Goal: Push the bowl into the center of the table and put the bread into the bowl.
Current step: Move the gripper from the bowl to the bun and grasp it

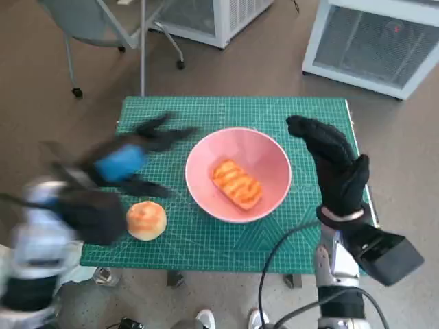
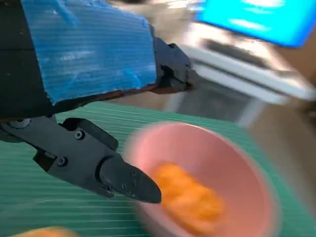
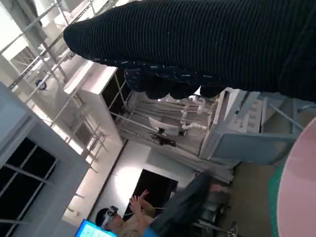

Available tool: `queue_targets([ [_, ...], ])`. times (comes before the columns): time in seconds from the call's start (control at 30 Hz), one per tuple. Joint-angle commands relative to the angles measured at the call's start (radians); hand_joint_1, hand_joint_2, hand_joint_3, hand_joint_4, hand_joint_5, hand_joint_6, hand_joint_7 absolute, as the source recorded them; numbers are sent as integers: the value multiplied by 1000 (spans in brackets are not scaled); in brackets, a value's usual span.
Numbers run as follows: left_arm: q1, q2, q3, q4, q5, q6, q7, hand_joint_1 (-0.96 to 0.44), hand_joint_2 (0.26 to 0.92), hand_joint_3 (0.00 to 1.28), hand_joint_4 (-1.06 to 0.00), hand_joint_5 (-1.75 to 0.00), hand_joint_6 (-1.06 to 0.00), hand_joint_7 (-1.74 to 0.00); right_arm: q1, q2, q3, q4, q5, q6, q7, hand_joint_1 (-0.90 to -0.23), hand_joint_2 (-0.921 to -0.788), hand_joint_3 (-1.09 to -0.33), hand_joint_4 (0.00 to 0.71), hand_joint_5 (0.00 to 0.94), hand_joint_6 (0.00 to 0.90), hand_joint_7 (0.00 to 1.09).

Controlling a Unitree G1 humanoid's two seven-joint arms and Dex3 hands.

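The pink bowl (image 1: 257,149) stands near the middle of the green table mat (image 1: 274,110). An oblong toasted bread (image 1: 236,183) lies inside it. A round bread bun (image 1: 145,219) sits on the mat to the bowl's left, near the front edge. My left hand (image 1: 130,164) is motion-blurred above the mat just left of the bowl, fingers spread and empty. The left wrist view shows its fingers (image 2: 123,180) before the bowl (image 2: 227,158) and the bread (image 2: 190,200). My right hand (image 1: 336,168) stands at the bowl's right side, fingers extended, holding nothing; its glove (image 3: 207,39) spans the top of the right wrist view.
A chair (image 1: 89,27) and white cabinets (image 1: 374,41) stand on the floor behind the table. A black cable (image 1: 274,257) loops over the front edge by my right forearm. Shoes (image 1: 206,319) show below the table. A person (image 3: 133,212) sits far off.
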State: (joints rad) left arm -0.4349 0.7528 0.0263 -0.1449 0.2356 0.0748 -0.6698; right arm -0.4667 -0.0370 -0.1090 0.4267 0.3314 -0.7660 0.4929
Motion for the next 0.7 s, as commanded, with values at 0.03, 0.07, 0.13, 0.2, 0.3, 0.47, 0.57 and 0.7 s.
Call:
queue_targets([
  [0.03,60,72,8,-81,27,101,-54,-389,761,0,-14,-4,-261,-2,19,1,4,1,10,17,8,-649,-921,-696,150,0,-1,469],
  [0.07,75,83,14,-78,25,101,-56,-384,756,0,-16,-5,-260,-1,18,1,3,4,12,16,11,-648,-921,-696,150,0,-1,469],
  [0.13,98,93,24,-72,14,97,-58,-373,742,0,-29,-9,-257,-1,17,1,4,8,16,16,15,-645,-921,-697,150,0,-1,469],
  [0.2,118,96,28,-64,1,92,-61,-351,727,0,-47,-13,-254,-1,14,2,4,12,20,17,19,-643,-921,-697,149,0,-1,468],
  [0.3,148,95,27,-54,-18,83,-70,-322,716,0,-63,-14,-255,-1,11,5,5,17,26,21,25,-641,-921,-697,149,0,-1,466],
  [0.47,224,97,-19,-88,18,85,-69,-210,703,0,-83,-5,-265,-4,-1,13,9,29,50,40,48,-640,-921,-695,149,0,-1,461],
  [0.57,240,96,-26,-106,31,93,-62,-187,702,1,-85,-4,-268,-5,-2,14,7,30,52,43,56,-638,-921,-693,149,0,-1,462],
  [0.7,261,83,-40,-132,54,110,-44,-176,702,1,-87,-3,-271,-5,-5,13,6,33,58,44,67,-637,-921,-692,150,1,-1,463],
])
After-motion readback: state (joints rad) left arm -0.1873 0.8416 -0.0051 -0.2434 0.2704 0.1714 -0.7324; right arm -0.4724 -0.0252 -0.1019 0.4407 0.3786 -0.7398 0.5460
